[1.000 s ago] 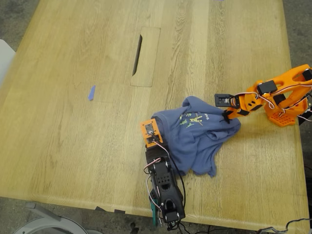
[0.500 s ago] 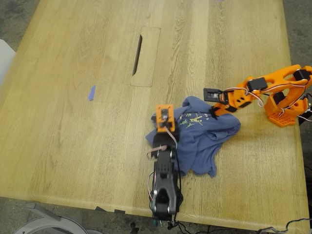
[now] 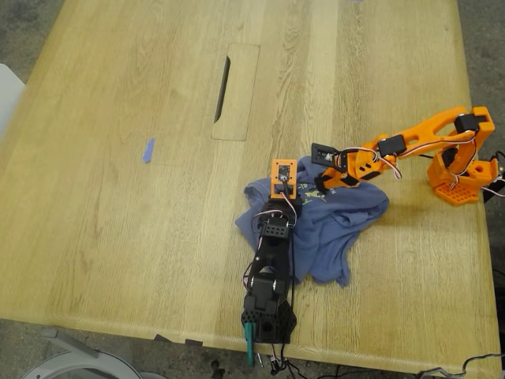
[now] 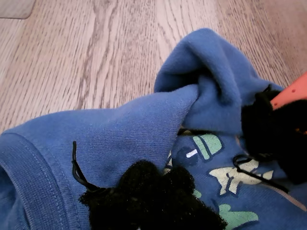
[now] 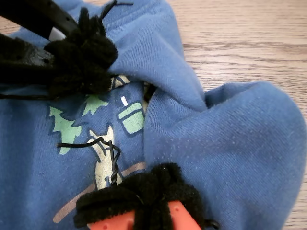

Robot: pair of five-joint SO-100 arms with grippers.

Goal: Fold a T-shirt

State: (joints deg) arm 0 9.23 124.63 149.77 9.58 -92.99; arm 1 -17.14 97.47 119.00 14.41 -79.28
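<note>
The slate-blue T-shirt (image 3: pixel 335 229) lies bunched on the wooden table (image 3: pixel 118 221), right of centre in the exterior view. Its green-yellow print (image 4: pixel 206 146) (image 5: pixel 129 117) shows between raised folds. The black arm carries my first gripper (image 3: pixel 287 201) (image 4: pixel 148 194). Its black fuzzy pads are shut on a lifted fold of the T-shirt (image 4: pixel 120 129). The orange arm carries my second gripper (image 3: pixel 319 187) (image 5: pixel 144 194), shut on another fold of the T-shirt (image 5: pixel 230 143). The two grippers sit close together over the print. Each shows in the other's wrist view: my second gripper (image 4: pixel 268 129) and my first gripper (image 5: pixel 81 57).
A small blue tape scrap (image 3: pixel 148 150) lies towards the exterior view's left. A rectangular inset panel with a dark slot (image 3: pixel 223 77) sits behind the shirt. The orange arm's base (image 3: pixel 461 178) stands at the exterior view's right edge, and the black arm's base (image 3: pixel 267 320) stands near the table's front edge.
My first gripper has drawn the shirt's edge away from the front edge and towards the exterior view's right, over the print. My second gripper has pulled its fold towards the exterior view's left, closing the gap.
</note>
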